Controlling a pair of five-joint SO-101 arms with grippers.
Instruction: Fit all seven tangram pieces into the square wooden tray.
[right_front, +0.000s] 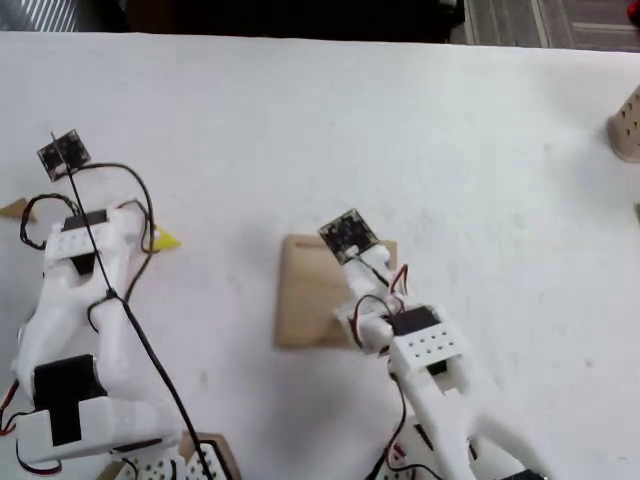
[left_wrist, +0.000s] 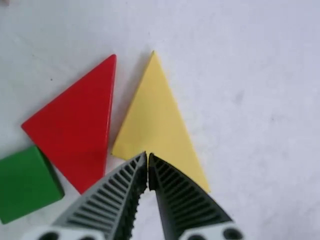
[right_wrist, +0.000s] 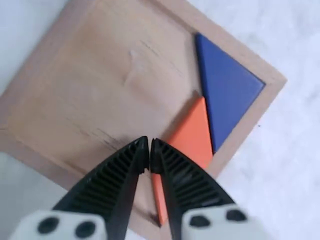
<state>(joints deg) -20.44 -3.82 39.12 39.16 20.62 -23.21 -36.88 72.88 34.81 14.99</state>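
Tabletop first: in the high view you have a white table (right_front: 450, 140), with a dark strip of room and some grey floor past its far edge. A tan perforated object (right_front: 627, 125) is cut off at the table's side. The square wooden tray (right_front: 305, 295) lies mid-table, and the right arm (right_front: 425, 350) covers 1 side of it. The left arm (right_front: 80, 290) stands well apart from the tray. Just 1 tip of the yellow triangle (right_front: 166, 240) pokes out beside this arm. The wrist cameras hide both sets of jaws from above.

Left wrist view: the left gripper (left_wrist: 147, 172) is clenched on nothing, its ribbed tips together over a corner of the yellow triangle. You cannot tell whether they touch it. The red triangle (left_wrist: 77, 130) lies just beside the yellow one with a thin gap between them. The green square (left_wrist: 22, 182) sits by the red triangle's far side and is cut off at the frame edge.

Right wrist view: the right gripper (right_wrist: 149, 150) is likewise clenched empty above the tray floor. The blue triangle (right_wrist: 225, 95) fills 1 corner of the tray. The orange piece (right_wrist: 192, 135) lies against it, partly under the jaws, so its full shape is unclear.
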